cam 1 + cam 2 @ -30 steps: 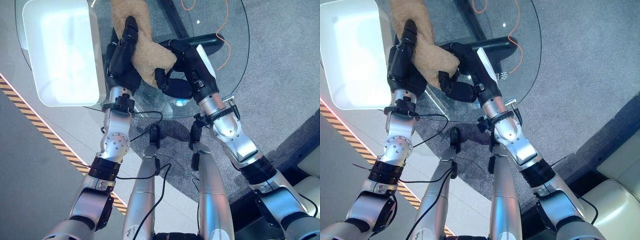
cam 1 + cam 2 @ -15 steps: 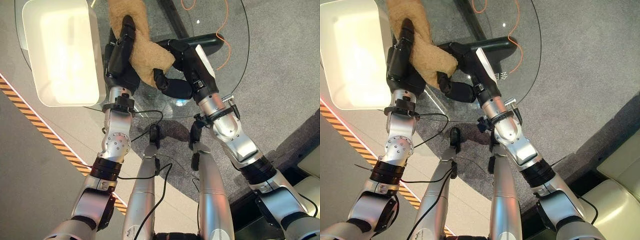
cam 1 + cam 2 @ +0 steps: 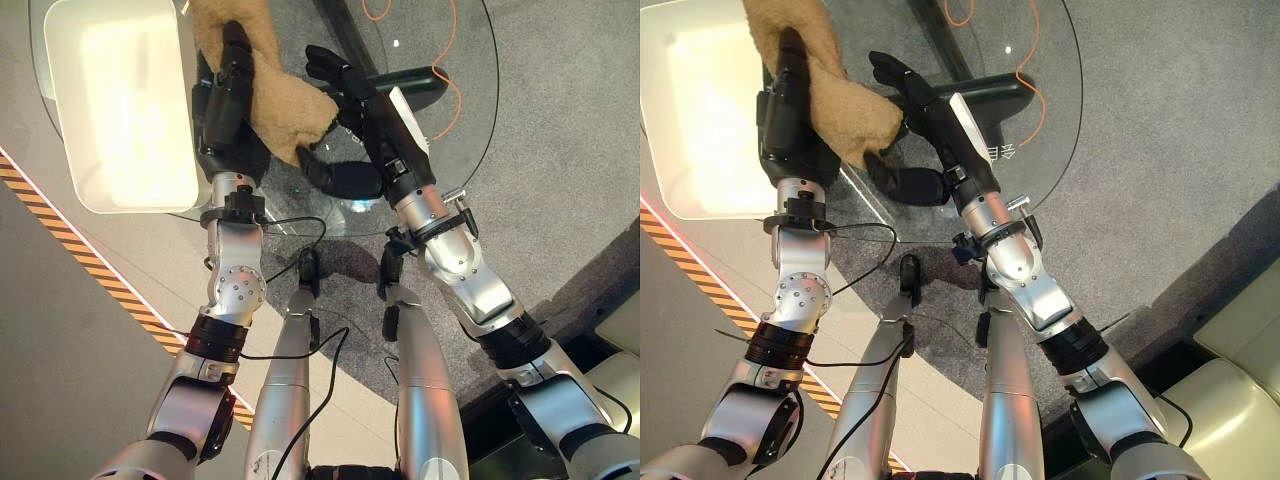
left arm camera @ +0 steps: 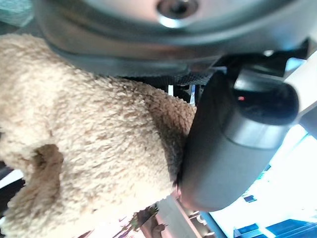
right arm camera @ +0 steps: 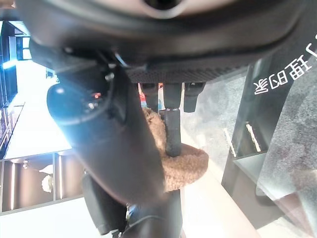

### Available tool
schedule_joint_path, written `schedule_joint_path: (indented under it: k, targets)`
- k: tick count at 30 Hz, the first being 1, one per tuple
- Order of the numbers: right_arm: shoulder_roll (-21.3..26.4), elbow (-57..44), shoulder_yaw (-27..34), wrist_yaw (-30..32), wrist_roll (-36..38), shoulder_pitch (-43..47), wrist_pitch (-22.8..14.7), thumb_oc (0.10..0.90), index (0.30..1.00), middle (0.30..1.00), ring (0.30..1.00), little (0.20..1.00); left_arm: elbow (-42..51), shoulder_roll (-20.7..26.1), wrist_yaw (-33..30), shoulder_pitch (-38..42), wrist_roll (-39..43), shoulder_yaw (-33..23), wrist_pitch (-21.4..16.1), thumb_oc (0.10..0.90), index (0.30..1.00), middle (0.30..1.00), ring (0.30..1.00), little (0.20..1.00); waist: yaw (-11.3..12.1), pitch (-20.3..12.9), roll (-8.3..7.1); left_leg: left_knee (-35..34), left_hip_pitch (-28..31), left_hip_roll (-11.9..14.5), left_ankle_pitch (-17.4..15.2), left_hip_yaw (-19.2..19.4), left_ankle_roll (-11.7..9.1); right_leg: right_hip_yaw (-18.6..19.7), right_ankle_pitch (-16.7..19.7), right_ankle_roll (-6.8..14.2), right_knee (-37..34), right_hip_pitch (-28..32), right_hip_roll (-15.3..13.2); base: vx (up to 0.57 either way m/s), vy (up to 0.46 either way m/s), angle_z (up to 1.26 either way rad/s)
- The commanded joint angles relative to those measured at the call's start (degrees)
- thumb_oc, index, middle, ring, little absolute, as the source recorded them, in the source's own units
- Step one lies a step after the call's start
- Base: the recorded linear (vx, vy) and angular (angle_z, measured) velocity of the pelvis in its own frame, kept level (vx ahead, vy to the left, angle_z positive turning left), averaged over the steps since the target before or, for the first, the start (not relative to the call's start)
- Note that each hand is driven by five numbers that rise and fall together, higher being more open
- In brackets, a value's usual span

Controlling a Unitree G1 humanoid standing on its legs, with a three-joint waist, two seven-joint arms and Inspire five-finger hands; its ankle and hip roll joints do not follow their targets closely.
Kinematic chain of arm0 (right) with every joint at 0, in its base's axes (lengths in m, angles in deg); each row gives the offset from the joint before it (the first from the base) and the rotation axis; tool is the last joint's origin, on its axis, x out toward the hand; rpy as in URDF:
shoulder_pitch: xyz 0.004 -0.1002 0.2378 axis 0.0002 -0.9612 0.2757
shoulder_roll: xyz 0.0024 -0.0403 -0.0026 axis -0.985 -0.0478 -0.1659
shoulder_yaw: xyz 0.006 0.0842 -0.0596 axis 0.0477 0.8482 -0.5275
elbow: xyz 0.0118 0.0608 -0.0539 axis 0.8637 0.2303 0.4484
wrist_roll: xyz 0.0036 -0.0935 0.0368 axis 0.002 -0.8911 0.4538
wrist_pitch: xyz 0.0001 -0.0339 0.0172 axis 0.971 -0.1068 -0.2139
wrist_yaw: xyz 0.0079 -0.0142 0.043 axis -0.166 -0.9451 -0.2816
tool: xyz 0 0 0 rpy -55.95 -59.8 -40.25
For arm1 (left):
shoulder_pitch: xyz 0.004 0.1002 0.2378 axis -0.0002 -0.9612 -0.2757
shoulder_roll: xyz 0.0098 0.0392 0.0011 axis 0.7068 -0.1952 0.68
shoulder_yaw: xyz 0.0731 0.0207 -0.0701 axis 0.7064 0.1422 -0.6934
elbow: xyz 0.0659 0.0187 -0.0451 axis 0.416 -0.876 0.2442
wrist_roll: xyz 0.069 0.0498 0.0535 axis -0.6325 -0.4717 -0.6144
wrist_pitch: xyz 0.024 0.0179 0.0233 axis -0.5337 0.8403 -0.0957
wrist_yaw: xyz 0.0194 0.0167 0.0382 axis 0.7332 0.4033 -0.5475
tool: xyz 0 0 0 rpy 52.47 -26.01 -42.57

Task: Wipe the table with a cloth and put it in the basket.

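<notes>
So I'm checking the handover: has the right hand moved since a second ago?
Yes. The right hand has opened, its fingers lifted off the cloth and spread toward the far side of the glass table.

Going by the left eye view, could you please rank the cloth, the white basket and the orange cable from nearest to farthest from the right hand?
1. Cloth: touching the right hand, on its left.
2. White basket: far left, beyond the left hand.
3. Orange cable: on the floor under the glass table, right.
</notes>
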Motion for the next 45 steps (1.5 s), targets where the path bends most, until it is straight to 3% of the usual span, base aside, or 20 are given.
schedule_joint_path:
  k: [1, 9, 21, 37, 45]
  targets:
    - [-4.7, -13.3, 3.2, -0.3, 0.0, 8.2, -7.0, 0.8, 0.9, 0.9, 0.9, 0.9, 7.4, 1.1, 1.0, 5.8, -7.1, -2.6, -6.8, 0.1, 0.3, 0.3, 0.3, 0.2, 0.4, -1.7, -0.18, -1.2, 2.0, -4.2, -1.1, 3.7, 3.1, -2.0, -2.0, 1.3, -4.9, 4.2, 3.5, 0.0, 0.0, 0.0]
    - [-4.6, -13.3, 3.7, -0.6, 0.4, 8.3, -6.8, 0.8, 0.9, 0.9, 0.9, 0.9, 7.0, 1.6, -0.6, 6.2, -9.2, -3.1, -7.2, 0.1, 0.3, 0.3, 0.3, 0.2, 0.5, -1.7, -0.36, -0.9, 1.9, -4.2, -1.3, 3.7, 3.1, -2.2, -2.1, 1.2, -4.5, 4.2, 3.6, 0.0, 0.0, 0.0]
    - [-4.9, -12.2, 4.1, 1.9, -1.6, 7.8, -7.1, 0.8, 0.9, 0.9, 0.9, 0.9, 5.3, 1.9, -3.5, 6.5, -12.4, -4.2, -10.9, 0.1, 0.3, 0.3, 0.3, 0.2, 0.3, -1.7, -0.41, -0.7, 1.9, -4.0, -1.3, 3.8, 3.0, -1.9, -2.1, 1.2, -4.4, 4.0, 3.7, 0.0, 0.0, 0.0]
    - [-2.1, -5.1, 10.7, 15.1, -6.6, 3.0, -12.1, 0.8, 0.9, 0.9, 0.9, 0.9, 1.0, 4.5, -11.7, 5.1, -17.7, -9.2, -18.2, 0.1, 0.3, 0.3, 0.3, 0.2, -0.5, -1.7, -0.12, -0.9, 2.5, -3.7, -1.8, 3.9, 2.8, -1.5, -2.7, 1.2, -4.1, 4.4, 3.6, 0.0, 0.0, 0.0]
    - [0.7, 4.2, 13.1, 23.1, -6.4, 0.7, -12.5, 0.8, 0.9, 0.9, 0.9, 0.9, -3.8, 7.1, -15.9, 4.9, -19.5, -11.9, -21.7, 0.1, 0.3, 0.3, 0.3, 0.2, -0.6, -1.7, 0.45, -0.9, 2.8, -3.5, -2.0, 4.0, 2.6, -1.4, -3.3, 1.1, -3.9, 4.6, 3.4, 0.0, 0.008, 0.0]
